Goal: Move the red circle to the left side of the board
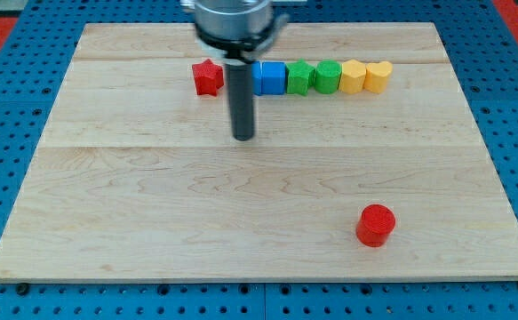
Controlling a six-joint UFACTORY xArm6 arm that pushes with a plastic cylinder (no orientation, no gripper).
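My tip (243,137) rests below the block row, well apart from the red circle (375,224) at the board's (152,231) lower right.

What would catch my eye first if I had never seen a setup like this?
Probably the dark rod hanging from the view's top, my tip resting on the wooden board just below a row of blocks. That row runs along the top: red star, two blue blocks, two green blocks, two yellow blocks. The red circle sits alone at the lower right, far from my tip.
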